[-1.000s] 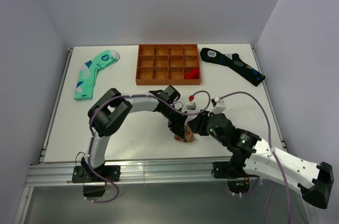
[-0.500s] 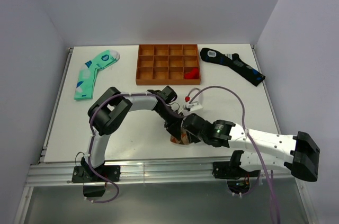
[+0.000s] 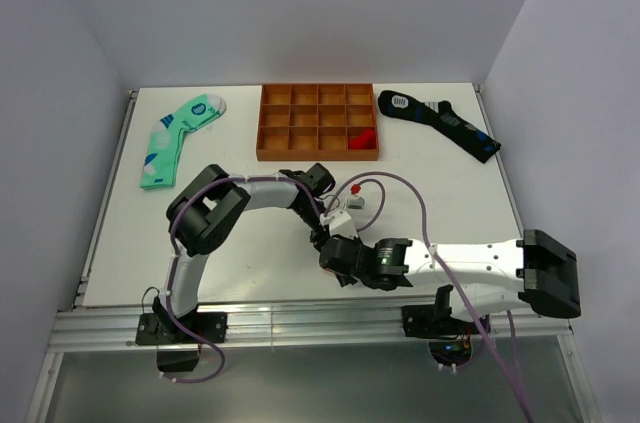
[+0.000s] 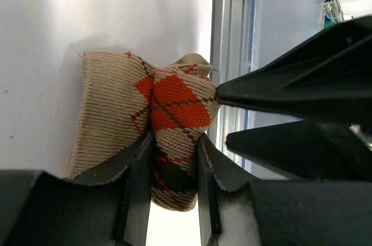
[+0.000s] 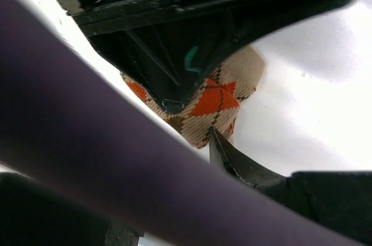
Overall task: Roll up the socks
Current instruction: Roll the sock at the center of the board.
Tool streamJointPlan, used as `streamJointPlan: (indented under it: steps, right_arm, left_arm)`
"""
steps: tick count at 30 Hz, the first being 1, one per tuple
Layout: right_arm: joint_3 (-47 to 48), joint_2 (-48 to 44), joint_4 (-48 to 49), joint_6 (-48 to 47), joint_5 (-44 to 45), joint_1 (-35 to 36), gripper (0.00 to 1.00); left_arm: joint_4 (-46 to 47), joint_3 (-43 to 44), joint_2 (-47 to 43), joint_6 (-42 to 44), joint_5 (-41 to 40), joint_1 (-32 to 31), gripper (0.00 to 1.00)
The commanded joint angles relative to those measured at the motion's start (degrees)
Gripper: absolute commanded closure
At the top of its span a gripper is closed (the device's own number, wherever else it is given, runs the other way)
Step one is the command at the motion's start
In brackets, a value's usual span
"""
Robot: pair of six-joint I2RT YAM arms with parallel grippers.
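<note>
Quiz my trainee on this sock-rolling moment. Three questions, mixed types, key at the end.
1. True or false: the left tool is shut on the argyle sock.
2. Where does the mint-green sock lie relative to the orange tray? A to its left, B to its right, C inside it.
3. Fill in: the right tool has its jaws ____.
Key: 1 true; 2 A; 3 open.

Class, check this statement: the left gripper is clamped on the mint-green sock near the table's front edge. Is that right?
No. The left gripper is clamped on the tan argyle sock, as the left wrist view shows; the mint-green sock lies untouched, well away from it.
</note>
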Motion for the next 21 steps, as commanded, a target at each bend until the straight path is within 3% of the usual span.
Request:
streamJointPlan:
  steps: [1, 14, 21]
  right_arm:
    - [3.71, 3.79, 1.50, -2.02, 3.71, 2.24, 0.52]
    - [10.92, 15.93, -4.92, -2.28, 13.38, 6.63, 0.48]
    - [12.15, 17.26, -5.45, -4.39, 13.21, 7.78, 0.47]
  left_arm:
    - [-5.34, -1.27, 3.00, 2.86, -7.76, -0.83, 1.00]
    - [-6.93, -0.22, 4.14, 3.30, -6.88, 0.05, 1.00]
    - [-7.54, -0.04, 4.14, 3.21, -7.23, 0.40, 1.00]
